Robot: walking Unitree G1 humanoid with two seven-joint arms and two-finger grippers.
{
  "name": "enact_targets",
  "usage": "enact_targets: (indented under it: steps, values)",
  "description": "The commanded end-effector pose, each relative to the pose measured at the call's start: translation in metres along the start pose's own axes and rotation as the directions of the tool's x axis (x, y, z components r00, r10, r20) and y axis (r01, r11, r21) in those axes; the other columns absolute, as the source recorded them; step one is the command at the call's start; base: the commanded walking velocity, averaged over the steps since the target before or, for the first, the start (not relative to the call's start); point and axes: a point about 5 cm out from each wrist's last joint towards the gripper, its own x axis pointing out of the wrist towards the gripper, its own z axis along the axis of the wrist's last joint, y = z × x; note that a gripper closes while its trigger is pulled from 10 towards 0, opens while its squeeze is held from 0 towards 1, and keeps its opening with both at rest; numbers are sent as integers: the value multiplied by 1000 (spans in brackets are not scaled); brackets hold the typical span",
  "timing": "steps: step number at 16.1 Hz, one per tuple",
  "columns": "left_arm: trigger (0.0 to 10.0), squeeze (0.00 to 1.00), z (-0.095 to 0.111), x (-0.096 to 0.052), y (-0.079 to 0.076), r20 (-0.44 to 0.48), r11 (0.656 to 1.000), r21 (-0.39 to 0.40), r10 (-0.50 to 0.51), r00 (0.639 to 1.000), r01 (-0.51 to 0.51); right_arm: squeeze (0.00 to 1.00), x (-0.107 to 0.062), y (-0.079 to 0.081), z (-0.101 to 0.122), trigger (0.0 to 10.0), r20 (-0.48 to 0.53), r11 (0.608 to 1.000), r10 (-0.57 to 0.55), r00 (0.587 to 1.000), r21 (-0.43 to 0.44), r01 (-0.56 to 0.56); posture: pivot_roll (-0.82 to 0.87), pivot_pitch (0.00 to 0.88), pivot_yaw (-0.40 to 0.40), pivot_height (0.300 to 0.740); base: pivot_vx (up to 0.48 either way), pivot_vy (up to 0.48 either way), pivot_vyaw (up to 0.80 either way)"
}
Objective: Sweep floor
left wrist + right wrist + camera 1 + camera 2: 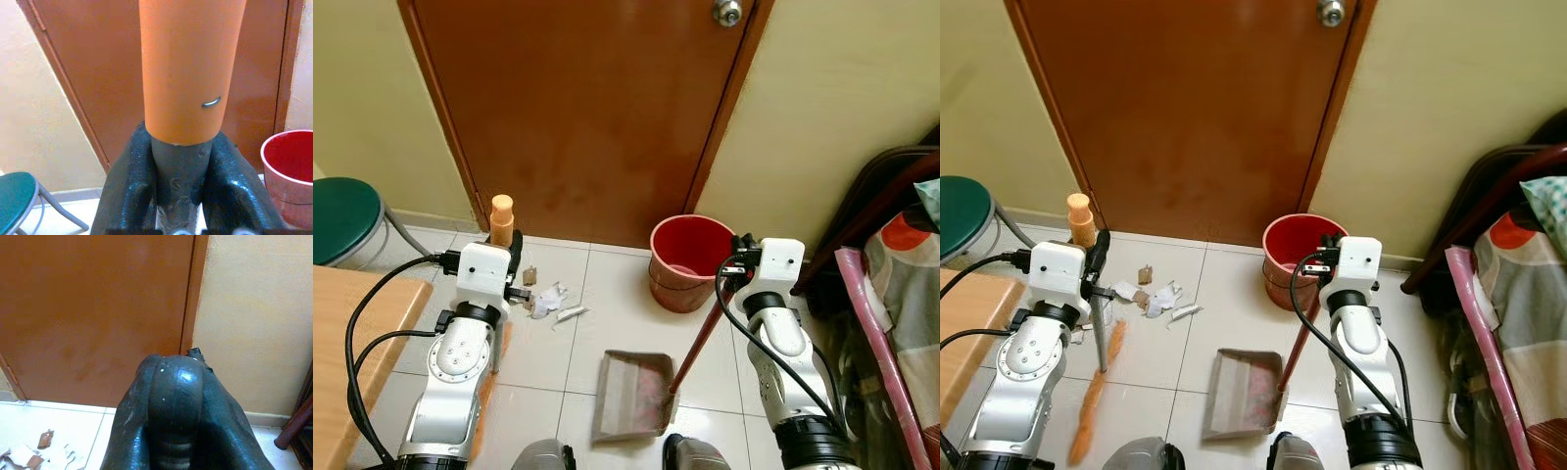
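The scraps [1156, 299], mid-left, lie just beside the left hand [509, 257] clenched on the broom [1097, 387], with the dustpan [1244, 392] held lower centre by the right hand [1330, 257].

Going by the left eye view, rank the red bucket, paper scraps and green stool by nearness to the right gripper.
From the right gripper:
1. Red bucket, just to its left, by the door.
2. Paper scraps, on the tiles further left.
3. Green stool, far left edge.
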Motion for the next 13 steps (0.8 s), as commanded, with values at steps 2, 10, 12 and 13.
enact_targets:
  steps: [2,10,12,13]
  values:
    - [10000,0,17,7,5,85,1000,19,-4,996,3,0,3,-4,11,10000,41,1000,-17,999,-5,17,30,70,-18,740,353,259,-200]
    - [10000,0,18,8,1,87,1000,-2,-11,996,11,0,5,-6,12,10000,43,1000,-21,999,-17,22,29,78,-21,740,368,298,-542]
    - [10000,0,16,7,-1,81,1000,-8,-20,997,21,0,5,-6,11,10000,39,999,-24,999,-21,25,25,77,-19,740,313,362,-441]
    - [10000,0,16,7,-3,81,1000,-10,-23,996,24,0,5,-6,11,10000,38,999,-24,999,-23,25,25,76,-20,740,292,349,-419]
